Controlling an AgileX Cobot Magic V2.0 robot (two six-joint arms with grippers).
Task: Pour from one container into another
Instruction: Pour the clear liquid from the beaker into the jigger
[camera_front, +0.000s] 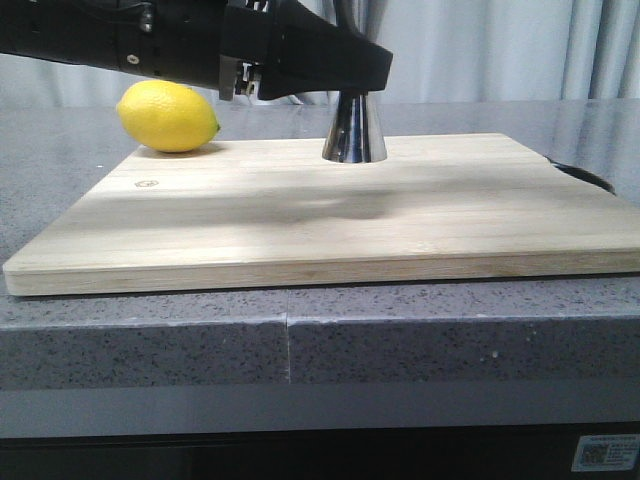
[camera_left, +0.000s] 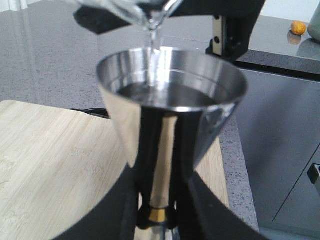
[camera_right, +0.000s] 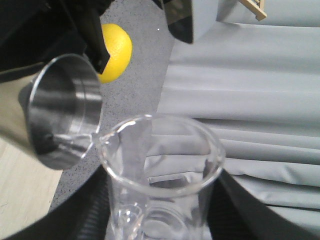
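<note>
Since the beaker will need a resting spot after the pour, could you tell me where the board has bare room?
The cutting board is bare across its near half and both front corners. The jigger is held above it by the left end effector, and the lemon lies off the far-left corner.

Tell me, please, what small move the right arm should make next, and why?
Probably hold the tilt a moment longer: a thin stream runs from the beaker lip into the jigger, which is only partly filled, and the left hand steadies its waist.
</note>
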